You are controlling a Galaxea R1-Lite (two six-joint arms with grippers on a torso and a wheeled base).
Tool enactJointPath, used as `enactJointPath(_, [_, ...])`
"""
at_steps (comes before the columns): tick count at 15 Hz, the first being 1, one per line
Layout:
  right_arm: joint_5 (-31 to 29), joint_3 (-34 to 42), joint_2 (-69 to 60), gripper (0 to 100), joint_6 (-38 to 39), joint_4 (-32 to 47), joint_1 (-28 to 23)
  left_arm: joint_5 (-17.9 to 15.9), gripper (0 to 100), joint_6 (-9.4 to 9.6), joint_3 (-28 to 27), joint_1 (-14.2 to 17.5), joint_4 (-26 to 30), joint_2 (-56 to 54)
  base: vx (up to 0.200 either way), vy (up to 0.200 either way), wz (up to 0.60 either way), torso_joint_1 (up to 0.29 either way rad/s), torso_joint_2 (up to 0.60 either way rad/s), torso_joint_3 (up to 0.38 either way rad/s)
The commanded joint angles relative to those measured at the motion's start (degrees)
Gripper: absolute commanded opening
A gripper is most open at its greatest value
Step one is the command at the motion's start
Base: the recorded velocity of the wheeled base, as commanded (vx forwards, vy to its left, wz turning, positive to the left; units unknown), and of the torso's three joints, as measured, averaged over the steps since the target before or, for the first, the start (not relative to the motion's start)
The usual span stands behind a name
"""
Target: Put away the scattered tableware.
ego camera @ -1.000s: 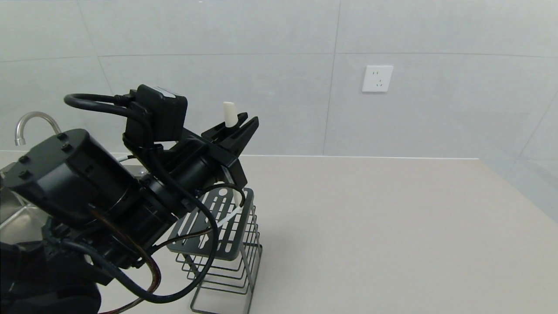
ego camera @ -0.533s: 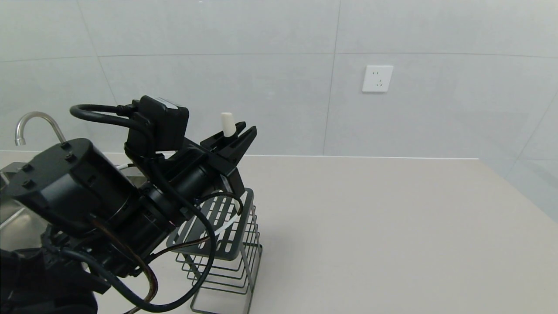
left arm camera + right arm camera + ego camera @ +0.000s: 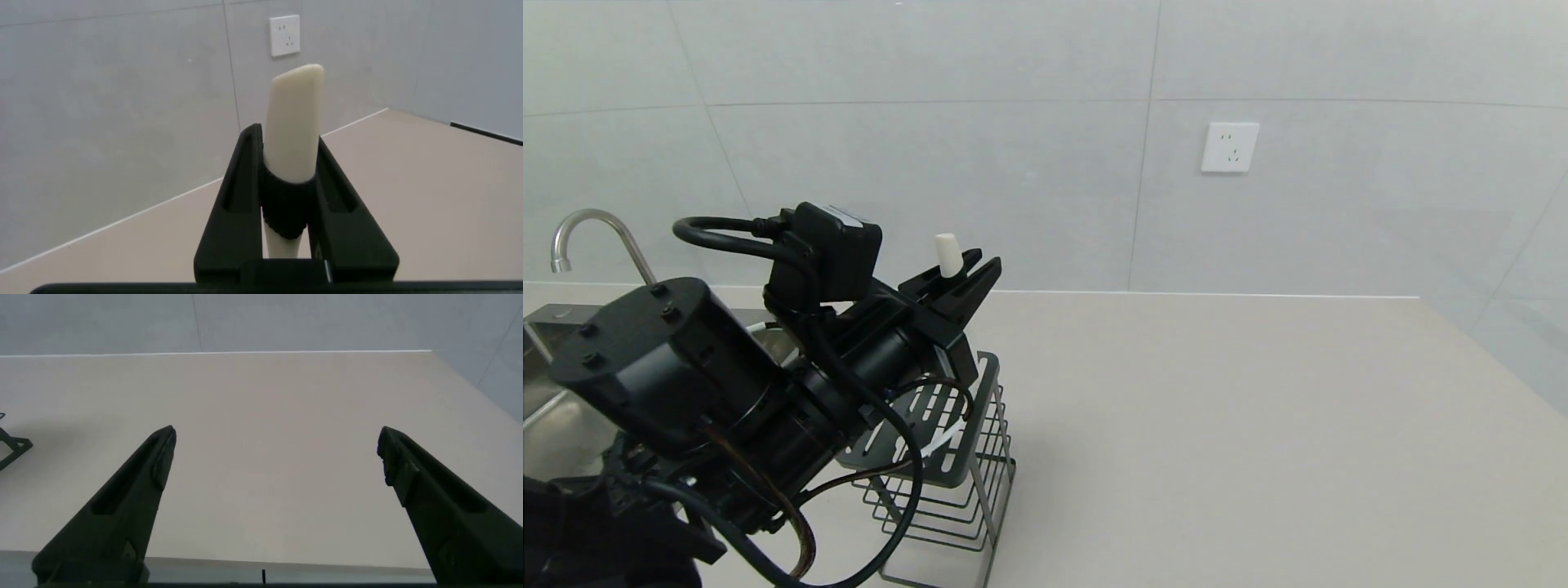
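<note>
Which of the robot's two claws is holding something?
The left claw: it is shut on a white handle that sticks out past its tips. The right claw is wide open with nothing in it.

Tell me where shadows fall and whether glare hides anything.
Head view: the wire rack casts a soft shadow on the counter to its right; no glare. Left wrist view: the white utensil is evenly lit. Right wrist view: counter evenly lit.

Rack (image 3: 964,457) sits on desk (image 3: 1217,425), near-left. Sink (image 3: 547,392) w/ faucet (image 3: 588,237) further left, at desk's end. Left end effector (image 3: 964,273) above rack, utensil (image 3: 947,253) upright betw. its fingers. Socket (image 3: 1230,147) on wall behind desk, right of rack. Right end effector (image 3: 275,441) over desk.
</note>
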Motion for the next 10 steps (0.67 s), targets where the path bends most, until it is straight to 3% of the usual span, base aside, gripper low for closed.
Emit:
enactJointPath(1, [0.04, -0.02, 0.09, 100, 0.09, -0.08, 0.00, 0.01, 0, -0.01, 0.60, -0.08, -0.03, 0.39, 0.000, 0.000, 0.00, 0.000, 0.00, 0.000])
enactJointPath(9, [0.04, -0.02, 0.09, 100, 0.00, 0.01, 0.00, 0.10, 0, -0.01, 1.92, -0.08, -0.21, 0.12, 0.000, 0.000, 0.00, 0.000, 0.00, 0.000])
enactJointPath(10, [0.04, -0.02, 0.09, 100, 0.00, 0.01, 0.00, 0.10, 100, -0.01, 1.92, -0.08, -0.12, 0.12, 0.000, 0.000, 0.00, 0.000, 0.00, 0.000])
